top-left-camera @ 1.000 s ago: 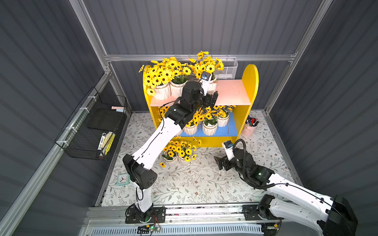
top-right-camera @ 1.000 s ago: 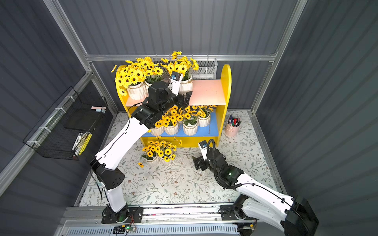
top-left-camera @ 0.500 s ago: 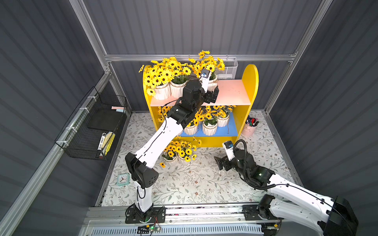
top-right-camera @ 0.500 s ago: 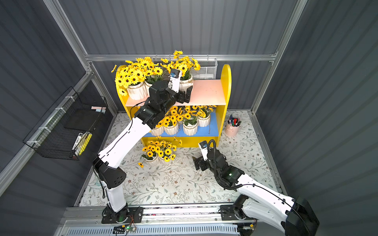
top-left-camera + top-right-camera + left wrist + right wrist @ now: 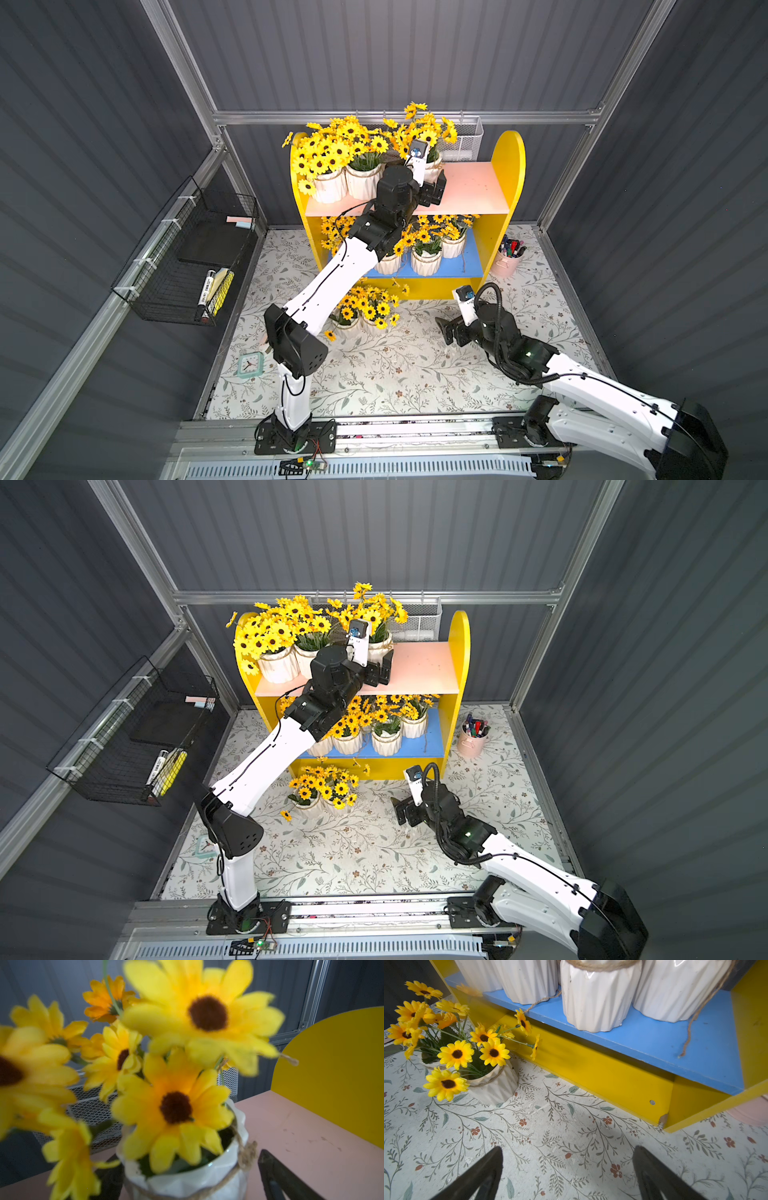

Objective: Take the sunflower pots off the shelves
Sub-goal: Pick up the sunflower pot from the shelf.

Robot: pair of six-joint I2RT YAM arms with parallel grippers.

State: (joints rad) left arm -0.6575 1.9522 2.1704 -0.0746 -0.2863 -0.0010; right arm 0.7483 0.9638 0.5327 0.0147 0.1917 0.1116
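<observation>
Step in hand, seemingly: grasping a sunflower pot (image 5: 207, 1186) on the shelves (image 5: 509, 166), pink upper board (image 5: 469, 187), upper centre of frame. Left pincer (image 5: 188, 1159) spread astride it; next needs closing, lifting clear. Right pincer (image 5: 566, 1167) spread, empty.

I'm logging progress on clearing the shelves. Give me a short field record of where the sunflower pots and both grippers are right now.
upper board: three pots; the rest bare
lower board: about four pots, partly hidden by the left arm
mat: two pots in front of the shelves
left gripper: open, jaws either side of the end pot next to the upper board's bare part
right gripper: open, empty, low over the mat
</observation>
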